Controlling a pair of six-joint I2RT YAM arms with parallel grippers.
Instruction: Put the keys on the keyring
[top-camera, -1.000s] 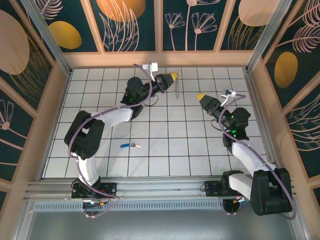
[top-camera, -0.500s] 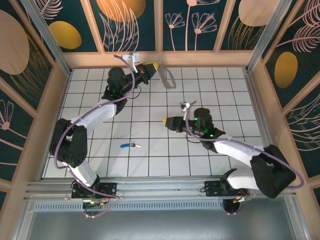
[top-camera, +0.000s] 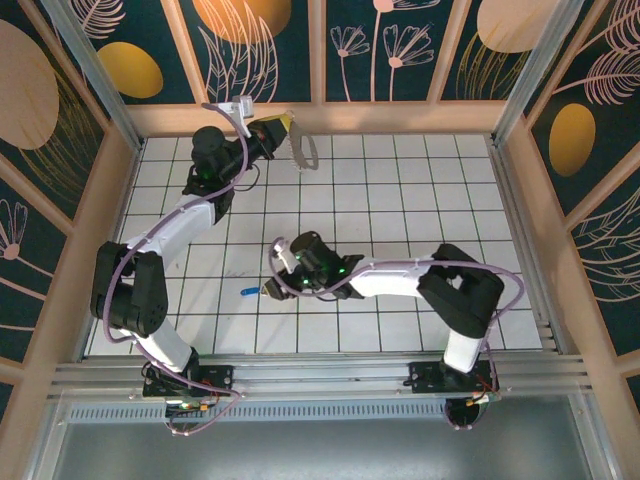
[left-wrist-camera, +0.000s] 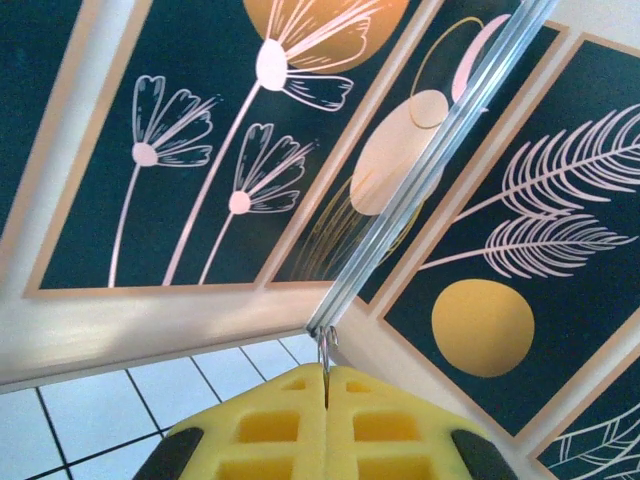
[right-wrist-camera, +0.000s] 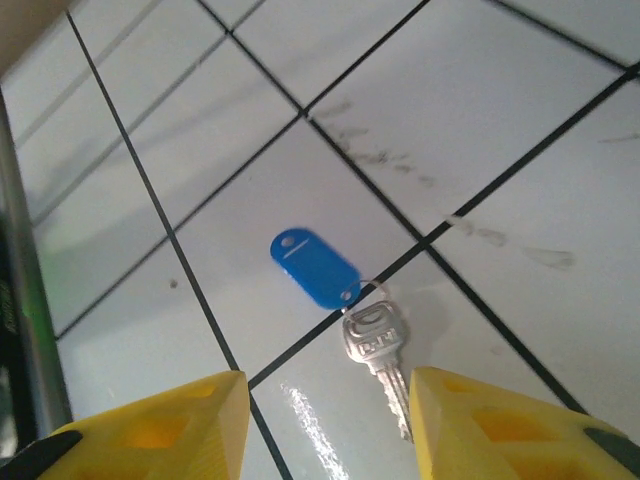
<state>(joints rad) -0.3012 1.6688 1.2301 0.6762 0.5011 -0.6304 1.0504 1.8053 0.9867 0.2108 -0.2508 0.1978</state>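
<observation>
The key (top-camera: 256, 291) lies flat on the white tiles at the front left: a silver key (right-wrist-camera: 377, 352) joined by a small ring to a bright blue tag (right-wrist-camera: 315, 268). My right gripper (top-camera: 274, 284) hovers just right of it, open, with its yellow fingers (right-wrist-camera: 150, 432) either side of the key's blade and nothing between them (right-wrist-camera: 330, 425). My left gripper (top-camera: 281, 124) is raised at the back wall, shut on the keyring (top-camera: 304, 151), whose loop hangs to its right. The thin metal ring (left-wrist-camera: 327, 347) sticks out from between the closed yellow pads (left-wrist-camera: 327, 390).
Wooden walls with dark floral panels and metal corner posts (top-camera: 95, 80) enclose the tiled floor (top-camera: 400, 200). The right arm (top-camera: 400, 275) stretches across the front middle of the floor. A metal rail (top-camera: 320, 375) runs along the near edge.
The right arm swung from the right side across to the left and down over the key. The left gripper carried the keyring further left along the back wall.
</observation>
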